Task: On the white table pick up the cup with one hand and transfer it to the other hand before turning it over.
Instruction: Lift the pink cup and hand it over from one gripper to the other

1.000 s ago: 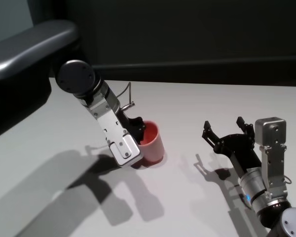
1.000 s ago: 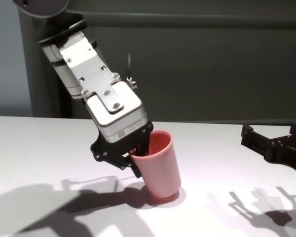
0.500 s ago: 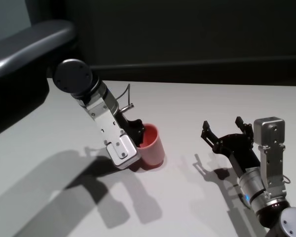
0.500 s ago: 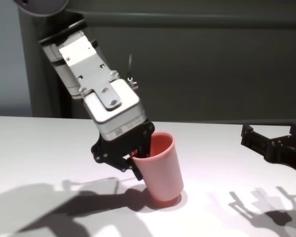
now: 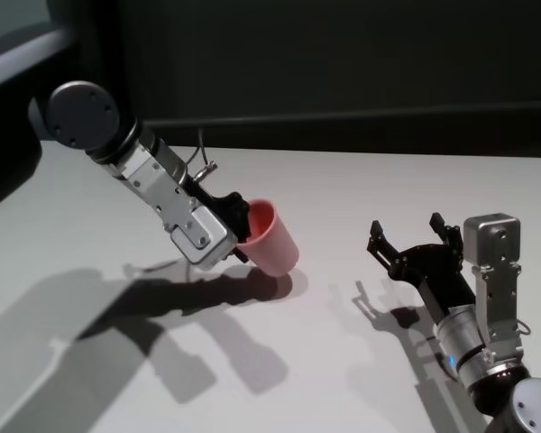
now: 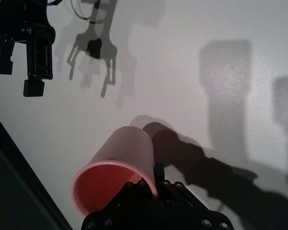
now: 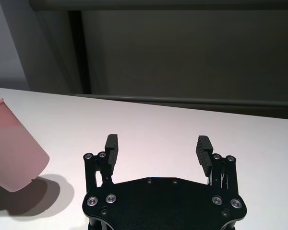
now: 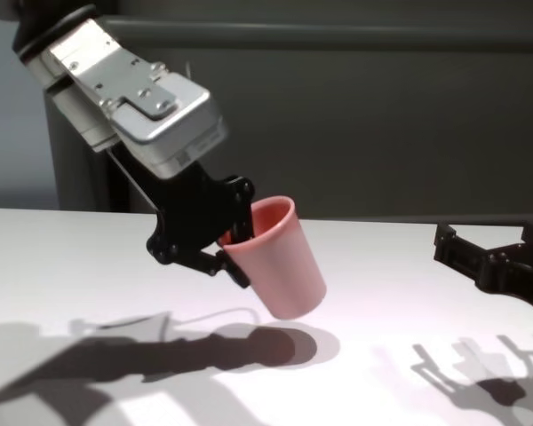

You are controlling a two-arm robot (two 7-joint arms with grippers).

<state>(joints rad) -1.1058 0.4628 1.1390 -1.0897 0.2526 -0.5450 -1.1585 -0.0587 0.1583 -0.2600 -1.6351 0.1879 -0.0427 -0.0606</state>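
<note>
The salmon-pink cup (image 5: 269,239) (image 8: 280,262) hangs tilted above the white table (image 5: 343,189), its base clear of the surface and its shadow beneath it. My left gripper (image 5: 241,230) (image 8: 231,244) is shut on the cup's rim, one finger inside the mouth. The left wrist view looks down past the cup (image 6: 120,170) onto the table. My right gripper (image 5: 413,236) (image 7: 157,148) stands open to the right of the cup, empty, fingers pointing away from me. The cup's lower part (image 7: 12,148) shows at the edge of the right wrist view.
A dark wall with a ledge (image 5: 343,117) runs along the table's far edge. Arm shadows lie over the near left of the tabletop (image 5: 117,325). Bare table (image 5: 334,262) separates the cup from the right gripper.
The left gripper has lifted the cup off the table and tilted it, base swinging toward the right. The left arm has drawn up and back. The right gripper has not moved.
</note>
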